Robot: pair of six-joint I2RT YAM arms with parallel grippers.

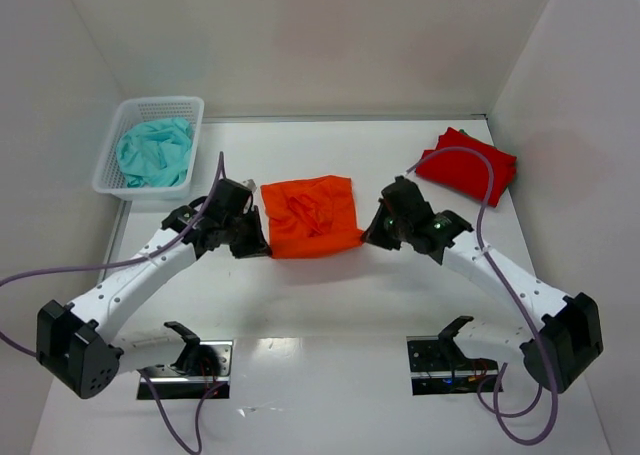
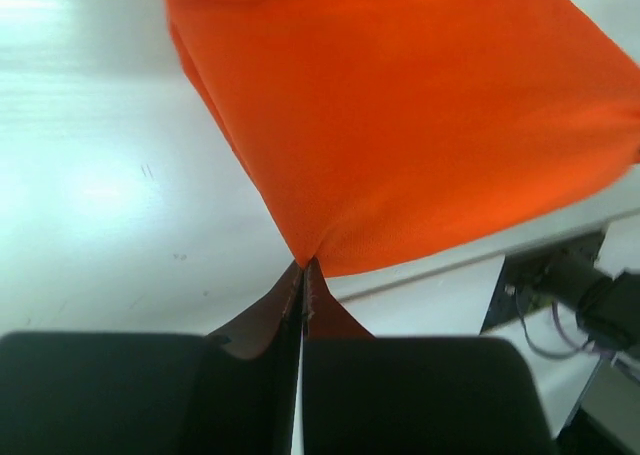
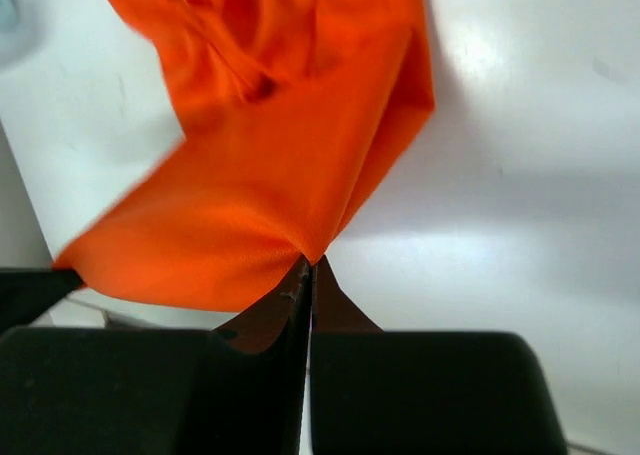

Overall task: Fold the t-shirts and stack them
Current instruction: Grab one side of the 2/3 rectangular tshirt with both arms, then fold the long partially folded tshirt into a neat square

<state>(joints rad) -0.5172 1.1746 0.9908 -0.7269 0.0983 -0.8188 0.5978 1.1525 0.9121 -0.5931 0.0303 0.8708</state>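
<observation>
An orange t-shirt [image 1: 312,217] lies at the middle of the white tabletop [image 1: 330,315], partly folded into a rough square with rumpled cloth on top. Its near edge is pulled taut between 2 pincers. The left pincer [image 2: 303,273] is clenched on the near-left corner. The right pincer [image 3: 310,267] is clenched on the near-right corner. In each wrist view the cloth puckers to a point where the fingers meet.

The shirt looks light, soft and floppy, so it will likely sag and crease wherever it is unsupported. Corners and hems seem the sensible places to grip, 1 per arm, with the edge kept in tension.

Another, deeper red t-shirt [image 1: 466,169] sits folded at the far right, well apart from the orange one. A white mesh basket [image 1: 160,102] at the far left holds teal cloth [image 1: 155,152].
</observation>
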